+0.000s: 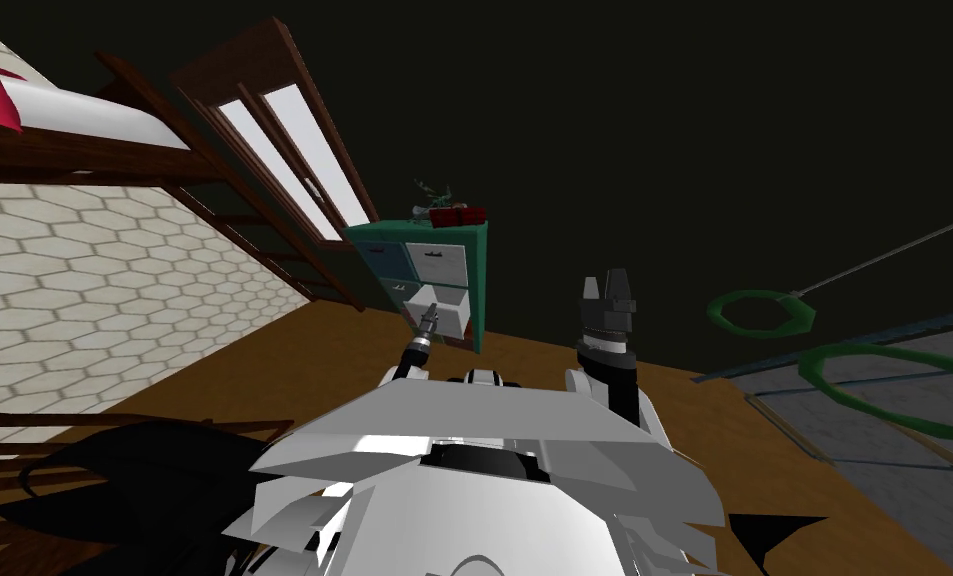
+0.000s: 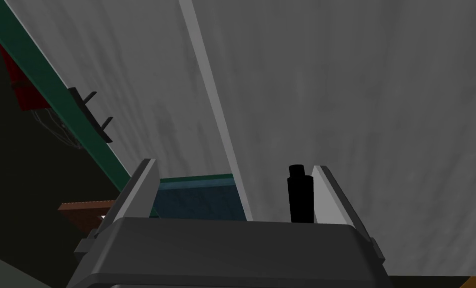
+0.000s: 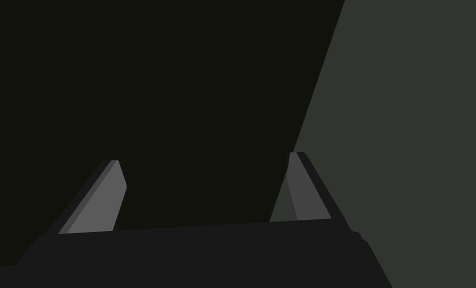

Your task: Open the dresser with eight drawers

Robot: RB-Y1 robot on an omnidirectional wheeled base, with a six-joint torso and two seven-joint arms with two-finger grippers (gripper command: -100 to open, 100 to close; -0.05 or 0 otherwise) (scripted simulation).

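The teal dresser (image 1: 481,262) stands against the dark wall ahead, with pale drawer fronts. One low white drawer (image 1: 451,312) is pulled out from it. My left gripper (image 1: 429,319) is right at that drawer's front. In the left wrist view my left gripper (image 2: 235,166) is open, close against the grey drawer front (image 2: 331,100). The drawer's black handle (image 2: 300,192) stands between the fingers, close beside one of them and not pinched. My right gripper (image 1: 606,285) is raised to the right of the dresser, open (image 3: 204,159) and holding nothing.
A red object (image 1: 457,215) and a small plant lie on the dresser top. A dark wooden bunk bed with a ladder (image 1: 244,215) and a window (image 1: 294,150) are to the left. Green rings (image 1: 761,312) hang to the right.
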